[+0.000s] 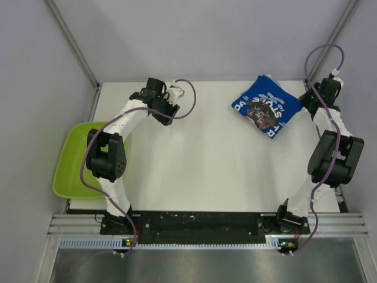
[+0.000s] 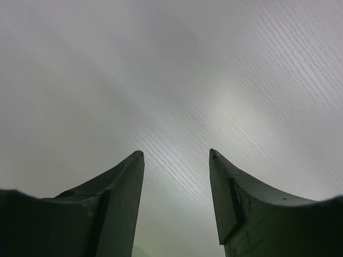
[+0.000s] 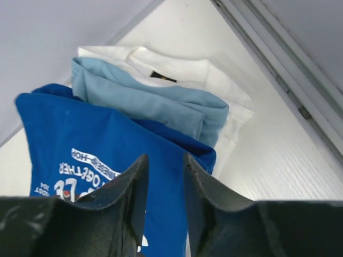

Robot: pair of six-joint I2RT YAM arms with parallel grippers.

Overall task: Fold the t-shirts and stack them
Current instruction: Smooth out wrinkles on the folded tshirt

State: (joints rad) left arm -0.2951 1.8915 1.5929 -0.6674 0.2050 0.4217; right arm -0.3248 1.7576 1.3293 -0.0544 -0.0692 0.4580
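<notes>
A folded royal blue t-shirt (image 1: 266, 107) with white lettering and a dark print lies at the back right of the table. In the right wrist view it (image 3: 80, 144) tops a stack, over a folded lighter teal-blue shirt (image 3: 155, 101) and a folded white garment (image 3: 193, 72). My right gripper (image 1: 307, 98) is at the stack's right edge. In its own view the gripper (image 3: 165, 158) hangs just above the royal blue shirt's edge, jaws slightly apart and holding nothing. My left gripper (image 1: 162, 111) is open and empty over the bare white table (image 2: 177, 152).
A lime-green plastic tub (image 1: 73, 162) sits off the table's left edge. Grey walls with metal rails (image 3: 284, 85) close in behind and to the right of the stack. The white table (image 1: 200, 159) stretches between the arms.
</notes>
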